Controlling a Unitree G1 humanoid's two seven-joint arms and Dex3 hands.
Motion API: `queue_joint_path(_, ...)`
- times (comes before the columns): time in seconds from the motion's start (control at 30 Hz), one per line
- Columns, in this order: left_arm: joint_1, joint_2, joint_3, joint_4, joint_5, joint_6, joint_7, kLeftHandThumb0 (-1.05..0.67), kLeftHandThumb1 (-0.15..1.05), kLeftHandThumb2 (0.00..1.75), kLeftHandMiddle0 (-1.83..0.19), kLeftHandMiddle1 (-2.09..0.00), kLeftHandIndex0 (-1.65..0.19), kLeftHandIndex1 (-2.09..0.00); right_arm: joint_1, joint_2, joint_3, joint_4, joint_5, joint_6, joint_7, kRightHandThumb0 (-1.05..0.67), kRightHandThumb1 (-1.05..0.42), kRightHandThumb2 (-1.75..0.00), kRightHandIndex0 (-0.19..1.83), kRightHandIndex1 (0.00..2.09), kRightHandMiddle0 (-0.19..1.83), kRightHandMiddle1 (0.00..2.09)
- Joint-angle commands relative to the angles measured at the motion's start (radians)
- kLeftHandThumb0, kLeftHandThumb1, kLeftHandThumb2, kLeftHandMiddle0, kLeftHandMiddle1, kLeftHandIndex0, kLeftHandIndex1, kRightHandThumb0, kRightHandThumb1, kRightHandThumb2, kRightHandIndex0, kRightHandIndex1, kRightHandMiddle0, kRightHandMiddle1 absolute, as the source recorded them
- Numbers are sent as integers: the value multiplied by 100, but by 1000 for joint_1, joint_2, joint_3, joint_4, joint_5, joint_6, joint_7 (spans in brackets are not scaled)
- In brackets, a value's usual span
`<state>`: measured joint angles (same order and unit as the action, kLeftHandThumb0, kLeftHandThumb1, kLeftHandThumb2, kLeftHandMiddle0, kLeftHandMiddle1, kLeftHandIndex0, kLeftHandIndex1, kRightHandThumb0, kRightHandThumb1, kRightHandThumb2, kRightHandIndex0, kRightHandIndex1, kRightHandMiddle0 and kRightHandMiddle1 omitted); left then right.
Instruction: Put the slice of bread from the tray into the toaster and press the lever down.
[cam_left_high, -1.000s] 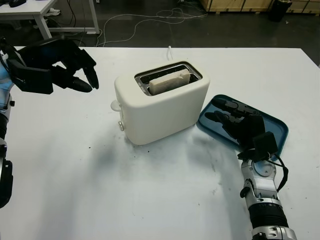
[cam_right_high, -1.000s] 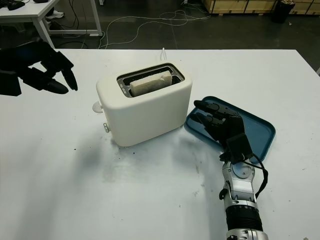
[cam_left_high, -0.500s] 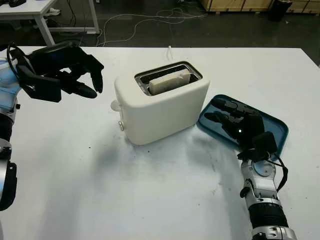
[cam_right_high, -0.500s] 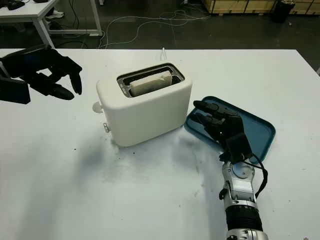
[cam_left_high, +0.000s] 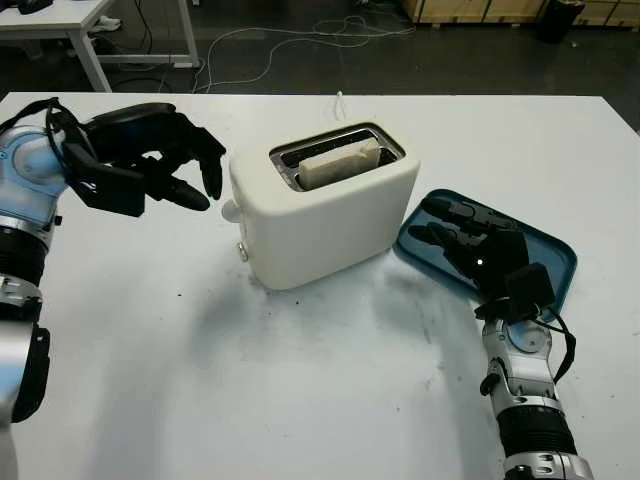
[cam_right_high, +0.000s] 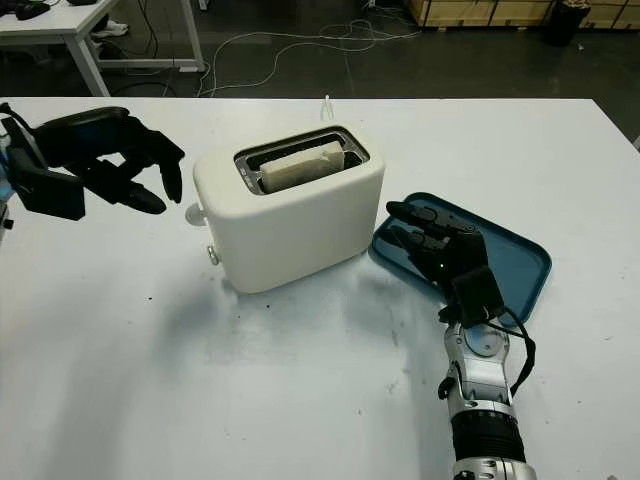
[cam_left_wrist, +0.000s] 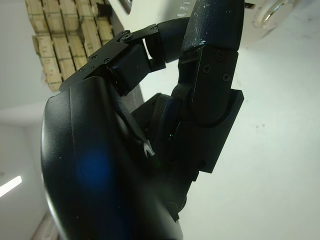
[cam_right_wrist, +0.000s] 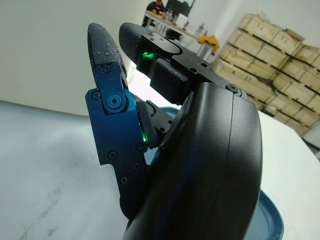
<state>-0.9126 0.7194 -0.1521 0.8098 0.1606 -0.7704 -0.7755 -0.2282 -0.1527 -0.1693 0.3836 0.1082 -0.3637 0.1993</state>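
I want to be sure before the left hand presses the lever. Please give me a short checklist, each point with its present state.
1. Slice of pale bread sits in the slot of the cream plastic toaster: ok.
2. Small round lever knob on the toaster's end is reachable, nothing in front: ok.
3. Black left hand is empty, beside that end, not touching: ok.
4. Lever already pressed: cannot tell.
5. Black right hand over the dark blue tray, away from the toaster: ok.

Warehouse-like workshop, stacked wooden crates (cam_right_wrist: 280, 60), floor cables (cam_left_high: 300, 40), workbench (cam_left_high: 70, 20)
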Motion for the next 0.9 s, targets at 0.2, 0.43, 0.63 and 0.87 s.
queue_joint_path(0.2,51,-14,8,7,-13,-7,8,-105,92,22,-122,-169,-100,-75,6,0,-1,-7,12,7,0,-60,-92,-7,118,6,107,0)
queue_joint_path(0.43,99,-25,25,-23,-36,-1,11,-105,92,19,-119,-166,-104,-66,8,2,-2,-9,14,11,-4,-60,-92,-7,118,6,107,0)
queue_joint_path(0.63,142,-44,48,-23,-64,-35,36,-105,92,21,-114,-170,-105,-58,7,0,-2,-7,17,9,2,-60,-92,-7,118,6,107,0)
queue_joint_path(0.87,150,-52,64,-29,-75,-33,47,-105,92,21,-112,-172,-105,-55,8,1,2,-10,5,7,-7,-60,-92,-8,118,6,107,0)
